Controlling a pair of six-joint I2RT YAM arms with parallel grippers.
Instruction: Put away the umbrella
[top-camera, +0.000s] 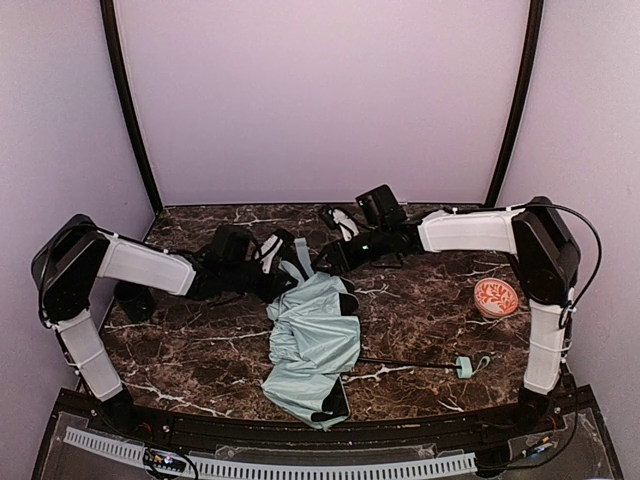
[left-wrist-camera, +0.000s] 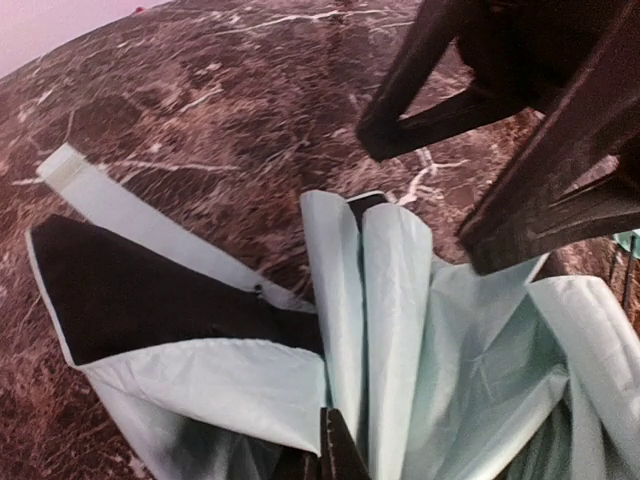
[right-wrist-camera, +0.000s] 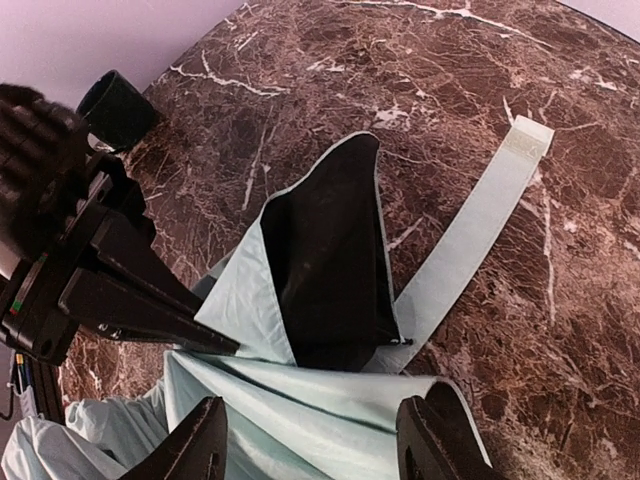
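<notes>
Left gripper (left-wrist-camera: 328, 452) up close, pinched shut on the pale mint-green crinkly-fabric folding umbrella (top-camera: 315, 345), sprawled on the brown marble table (top-camera: 180, 350). Right gripper (right-wrist-camera: 315, 440) half-open above it. Fabric's light, floppy, prob slippery imo, so pinch it firmly by a fold.

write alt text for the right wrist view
A pale mint umbrella lies crumpled on a brown marble table, one black-lined flap turned up and its strap stretched flat. The right tool hangs open above the fabric; the left tool, at left, pinches its edge.
</notes>
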